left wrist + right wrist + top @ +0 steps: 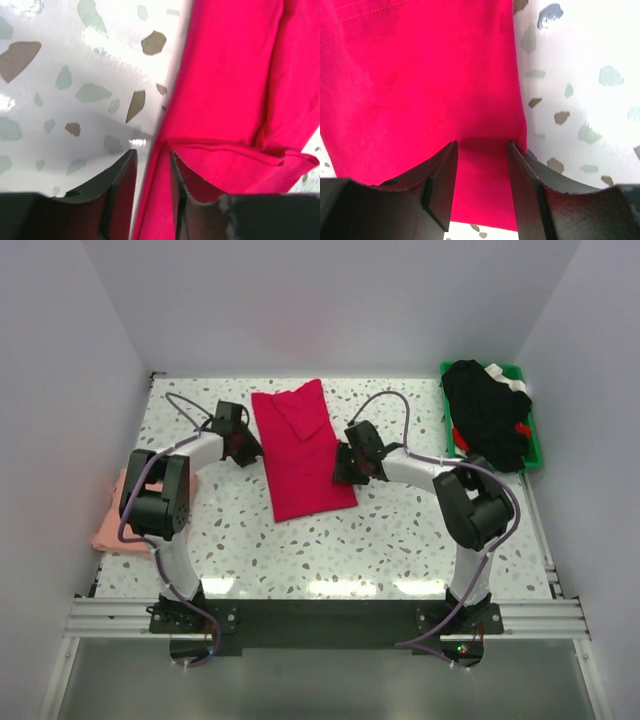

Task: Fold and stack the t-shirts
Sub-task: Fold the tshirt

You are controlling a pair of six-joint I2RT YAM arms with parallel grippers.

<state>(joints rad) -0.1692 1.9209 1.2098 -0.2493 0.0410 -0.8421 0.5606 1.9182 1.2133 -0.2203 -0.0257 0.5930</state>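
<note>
Left gripper [152,156]: jaws narrow, the left edge of the crimson t-shirt [300,450] in the gap; cannot tell whether it is pinched.
Right gripper [482,146]: jaws apart over the shirt's right edge.
Crimson t-shirt: long folded strip on the speckled table [390,530], between both grippers.
Pink t-shirt [110,525]: at the table's left edge.

- Two soft cloth t-shirts lie before you: one crimson-red t-shirt [300,450], one pale salmon-pink t-shirt [108,527].
- You see one green plastic bin [536,445].
- You see one heap of black cloth [485,410].
- You have one white speckled table [400,530].
</note>
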